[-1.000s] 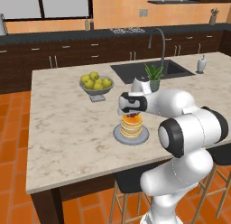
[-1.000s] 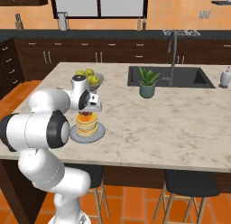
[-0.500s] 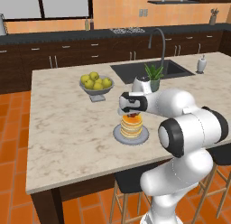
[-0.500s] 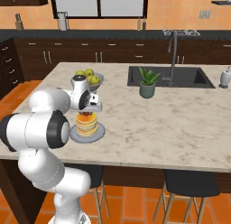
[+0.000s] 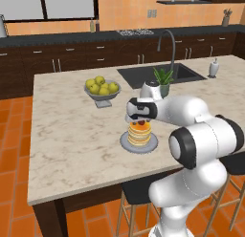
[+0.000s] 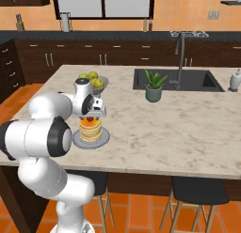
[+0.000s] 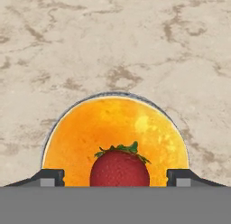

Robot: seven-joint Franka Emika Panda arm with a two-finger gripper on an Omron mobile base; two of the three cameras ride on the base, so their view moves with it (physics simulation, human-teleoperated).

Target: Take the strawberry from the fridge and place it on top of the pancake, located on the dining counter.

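Note:
The strawberry (image 7: 119, 168), small and dark red with a green cap, rests on top of the pancake (image 7: 113, 133), a golden stack on a round grey plate (image 5: 139, 145) near the front of the beige dining counter (image 5: 72, 135). My gripper (image 7: 115, 178) hangs straight above the stack, open, with its fingertips (image 7: 50, 177) wide apart on either side of the berry and not touching it. From the base views the gripper (image 5: 139, 118) (image 6: 89, 115) sits just over the strawberry (image 5: 140, 122) (image 6: 89, 119) and the pancake (image 6: 90, 128). The fridge is out of view.
A bowl of green apples (image 5: 101, 88) (image 6: 93, 81) stands behind the plate. A potted plant (image 5: 162, 79) (image 6: 154, 85), a sink (image 6: 179, 79) with a curved faucet (image 5: 168, 40) and a soap dispenser (image 5: 214, 67) lie further along. Stools (image 6: 197, 190) tuck under the counter's front edge.
The gripper's fingers have spread apart and let go of the strawberry, which now lies on the pancake. The arm has stayed in place.

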